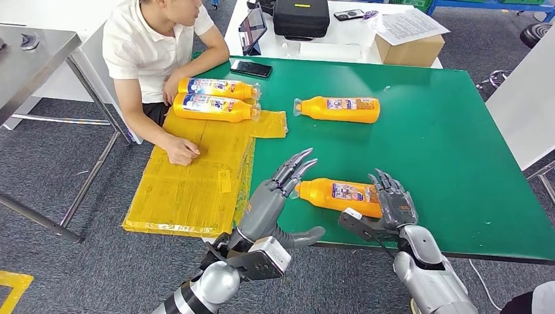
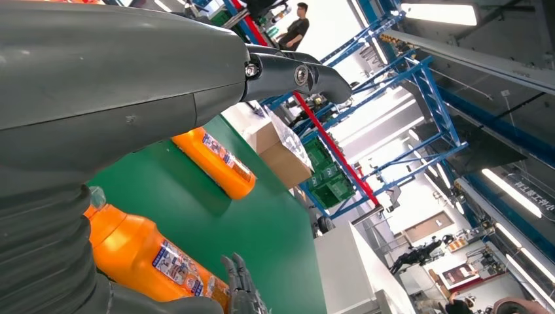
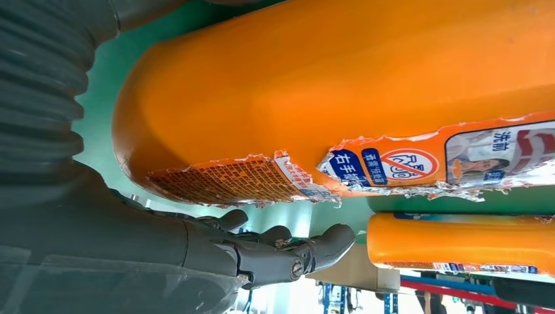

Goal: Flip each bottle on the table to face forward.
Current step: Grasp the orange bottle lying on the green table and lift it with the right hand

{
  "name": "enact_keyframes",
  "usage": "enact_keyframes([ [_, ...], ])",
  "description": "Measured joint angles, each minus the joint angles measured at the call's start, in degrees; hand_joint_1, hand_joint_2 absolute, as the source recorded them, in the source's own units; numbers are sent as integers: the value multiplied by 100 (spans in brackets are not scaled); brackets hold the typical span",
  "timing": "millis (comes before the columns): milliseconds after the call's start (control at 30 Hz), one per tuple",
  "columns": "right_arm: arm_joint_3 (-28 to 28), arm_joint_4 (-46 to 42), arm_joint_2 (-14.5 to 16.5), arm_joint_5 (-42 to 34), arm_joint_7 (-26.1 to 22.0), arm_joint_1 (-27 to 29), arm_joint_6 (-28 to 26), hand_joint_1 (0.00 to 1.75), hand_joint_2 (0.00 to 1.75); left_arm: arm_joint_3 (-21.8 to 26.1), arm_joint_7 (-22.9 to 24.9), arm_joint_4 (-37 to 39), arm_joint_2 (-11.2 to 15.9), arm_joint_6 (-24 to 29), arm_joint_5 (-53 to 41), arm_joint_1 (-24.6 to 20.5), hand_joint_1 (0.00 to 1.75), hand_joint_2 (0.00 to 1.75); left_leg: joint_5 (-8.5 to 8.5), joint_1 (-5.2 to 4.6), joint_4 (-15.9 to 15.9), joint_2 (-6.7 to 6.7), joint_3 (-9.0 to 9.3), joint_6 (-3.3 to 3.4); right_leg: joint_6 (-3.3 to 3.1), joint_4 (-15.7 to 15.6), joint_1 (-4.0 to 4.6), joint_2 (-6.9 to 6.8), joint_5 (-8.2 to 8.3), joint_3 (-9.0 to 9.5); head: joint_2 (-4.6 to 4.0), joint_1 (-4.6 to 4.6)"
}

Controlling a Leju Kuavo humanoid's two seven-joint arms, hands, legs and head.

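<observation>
Our right robot hand [image 1: 394, 199] rests against the base end of the nearest bottle [image 1: 340, 195], an orange one lying on its side near the front edge of the green worktop [image 1: 445, 150]. From the head view its fingers lie over the bottle's end, and in the right wrist view the fingers [image 3: 288, 252] reach along just beside the bottle [image 3: 340, 91] with a gap of green between them and it, so we cannot tell whether this robot hand truly grips the bottle or only touches it. Our left robot hand [image 1: 275, 196] is at the bottle's cap end, fingers spread and pointing up and away, holding nothing; its fingertips are well above the neck, not touching it. The bottle's torn label [image 3: 366, 167] faces partly upward and toward the far side.

We see a second orange bottle [image 1: 338, 109] lying on its side farther back on the worktop, well apart from the first, cap to the left. Two more orange bottles [image 1: 216, 98] lie side by side at the left rear corner, on a flattened yellow sheet [image 1: 196, 176] that overhangs the worktop's left edge. A person in a white shirt [image 1: 147, 46] sits at that corner with one hand on the sheet. A black phone [image 1: 251, 68] lies on the worktop near the back edge. Behind it stands a white table [image 1: 340, 51] carrying a black case [image 1: 301, 17] and a cardboard box [image 1: 409, 49].
</observation>
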Motion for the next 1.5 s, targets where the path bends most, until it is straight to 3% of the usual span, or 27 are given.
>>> enact_keyframes([
  [33,-4,1,0,-1,-1,0,0,19,175,0,0,0,0,0,0,0,0,175,0,0,0,0,0,0,0,0,0,0,0,0,0,0],
  [133,-25,8,2,-65,-28,1,77,150,175,0,1,0,0,-1,1,0,0,175,0,0,0,0,0,0,0,0,0,0,0,0,0,1],
  [167,-37,17,2,-152,-60,1,167,175,175,0,2,0,0,-5,2,0,0,175,0,0,0,0,0,0,0,0,0,1,0,0,0,1],
  [367,-214,308,-5,-972,-298,-172,827,175,175,-11,10,2,2,-118,126,-13,0,175,-2,0,0,1,27,1,0,-4,0,1,-1,18,0,2],
  [900,-511,1046,-44,-1414,-564,-432,1080,175,175,-49,-61,5,3,-266,435,-39,0,175,-24,2,-1,-5,128,10,14,-28,1,0,-22,72,0,3],
  [1067,-661,970,-32,-1914,-1041,-305,1199,175,175,-19,-182,7,1,-197,616,-38,0,175,-26,1,-1,-4,133,12,18,-31,1,1,-19,102,0,3],
  [1267,-1070,172,199,-3281,-1564,251,1847,175,175,405,-319,117,-136,-54,2212,115,0,175,-27,6,-2,17,122,10,17,-30,4,7,-8,121,0,1],
  [1367,-1152,-387,319,-3790,-1627,580,2052,175,175,717,-107,331,-161,-560,3382,352,0,175,-27,11,-4,18,113,8,15,-27,9,8,-11,113,0,1],
  [1500,-1210,-1267,462,-4482,-1676,1132,2199,175,175,1078,-66,682,-82,-1456,4398,991,0,175,-25,12,-4,11,68,6,15,-21,8,6,-13,73,0,0],
])
